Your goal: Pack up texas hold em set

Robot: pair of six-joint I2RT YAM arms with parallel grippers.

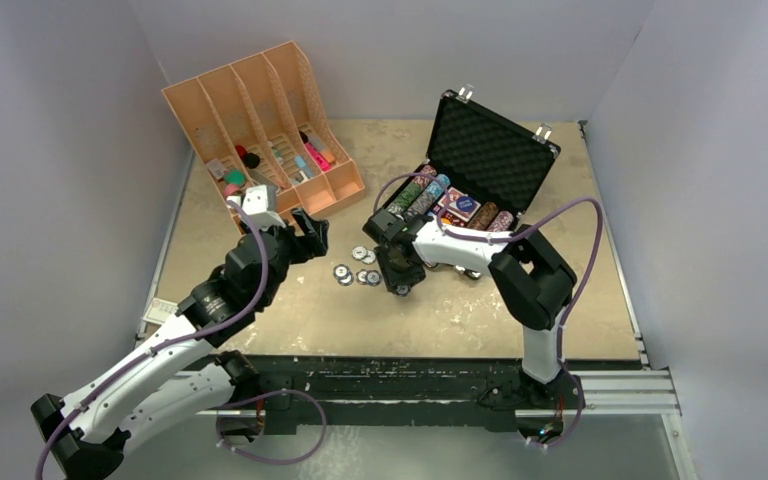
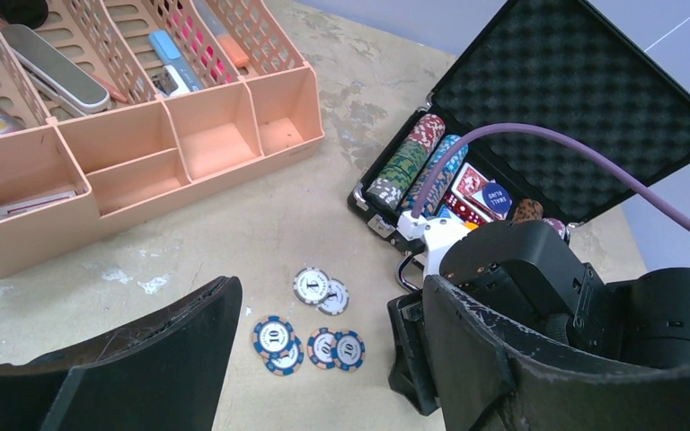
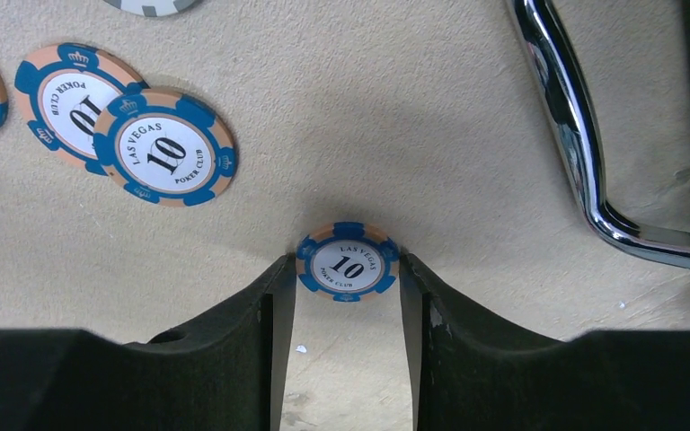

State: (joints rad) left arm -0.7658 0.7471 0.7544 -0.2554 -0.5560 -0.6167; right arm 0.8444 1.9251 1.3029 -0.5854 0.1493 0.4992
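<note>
Two arms work over the table (image 1: 440,320) in the overhead view. The left arm runs up from the near left corner, and the left gripper (image 1: 312,238) hangs spread wide and empty between the organiser (image 1: 260,110) and the loose chips (image 1: 357,270). The right arm folds at the elbow and reaches leftward, with the right gripper (image 1: 400,278) pointed down at the table just beside those chips. The case (image 1: 490,150) stands open behind it, lid up, with rows of chips racked inside. In the left wrist view both fingers (image 2: 144,359) are well apart with nothing between them. Several chips lie flat below in overlapping pairs. The case shows foam lining, chip rows and a blue button (image 2: 494,199). The right arm's black body fills the lower right. Only the right wrist view shows the grip: a blue ten chip (image 3: 348,262) lies flat on the table, and the fingers touch its rim on either side, jaws partly closed. Two more chips lie apart to the left. The silver handle (image 3: 566,135) lies to the right, clear of the gripper.
</note>
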